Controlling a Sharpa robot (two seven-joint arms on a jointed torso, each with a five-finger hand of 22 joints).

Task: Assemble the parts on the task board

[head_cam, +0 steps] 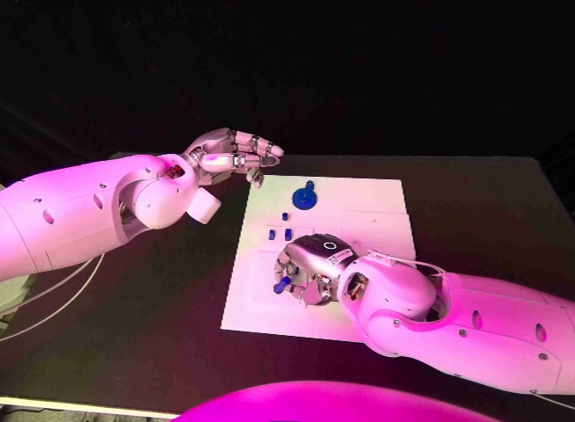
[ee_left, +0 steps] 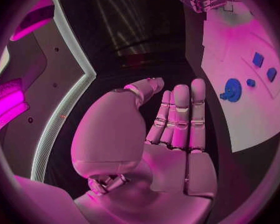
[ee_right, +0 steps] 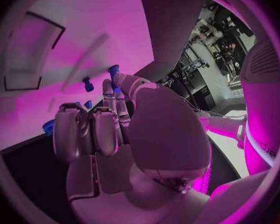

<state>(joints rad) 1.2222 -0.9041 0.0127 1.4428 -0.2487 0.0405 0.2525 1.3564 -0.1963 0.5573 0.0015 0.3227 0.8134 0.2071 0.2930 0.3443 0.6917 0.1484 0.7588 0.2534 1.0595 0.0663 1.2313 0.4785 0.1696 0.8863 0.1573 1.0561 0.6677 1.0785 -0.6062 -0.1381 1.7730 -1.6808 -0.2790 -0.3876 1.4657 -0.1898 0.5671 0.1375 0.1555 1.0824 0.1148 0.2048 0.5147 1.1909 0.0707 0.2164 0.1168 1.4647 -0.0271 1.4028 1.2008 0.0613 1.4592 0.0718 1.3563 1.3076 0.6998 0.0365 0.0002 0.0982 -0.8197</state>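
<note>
The white task board (head_cam: 364, 220) lies in the middle of the black table. A round blue part (head_cam: 308, 195) sits near its far edge, with several small blue parts (head_cam: 280, 234) a little nearer to me. My right hand (head_cam: 310, 268) is well above the board's near left area, fingers curled down. It pinches a small slanted blue part (head_cam: 281, 286) between thumb and a finger; the right wrist view shows that part (ee_right: 113, 71) at the fingertips. My left hand (head_cam: 230, 154) hovers off the board's far left corner, and its palm (ee_left: 171, 149) holds nothing.
The left wrist view shows the board (ee_left: 252, 114) with the round blue part (ee_left: 232, 89) and small blue parts (ee_left: 257, 59) on it. Recessed outlines (ee_right: 34, 50) mark the board's surface. Black table surrounds the board on all sides.
</note>
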